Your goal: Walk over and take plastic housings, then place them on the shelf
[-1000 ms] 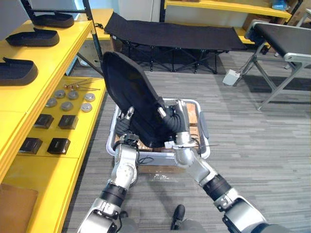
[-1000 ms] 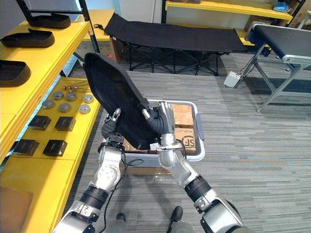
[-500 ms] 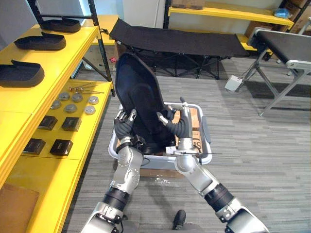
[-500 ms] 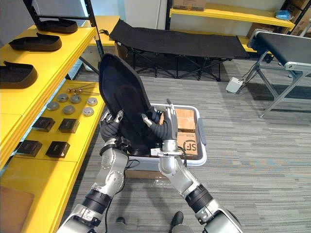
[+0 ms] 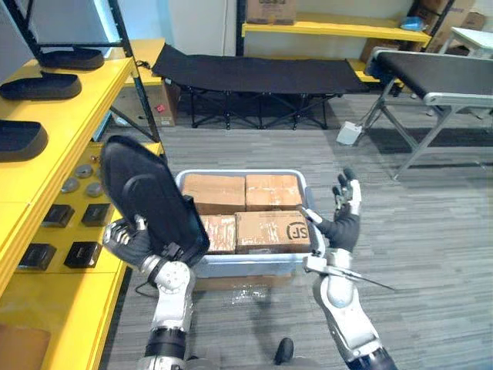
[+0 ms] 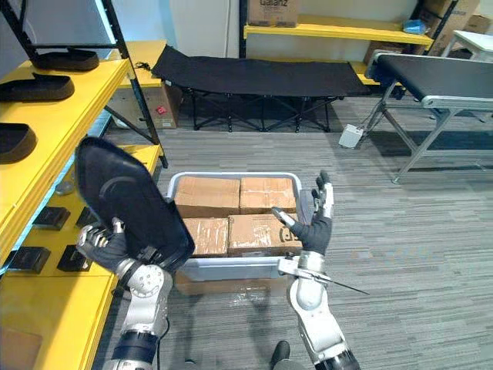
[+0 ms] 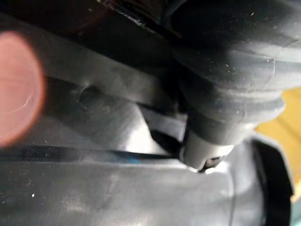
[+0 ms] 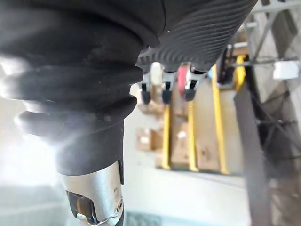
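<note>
Sitting beside black housing [image 5: 148,197]: crate [image 5: 254,267] of cardboard boxes [image 5: 271,228].

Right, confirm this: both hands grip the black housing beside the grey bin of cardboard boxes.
Not both. The left hand alone grips the black housing beside the grey bin of cardboard boxes; the right hand is open, raised apart from it, as the right eye view shows.
</note>
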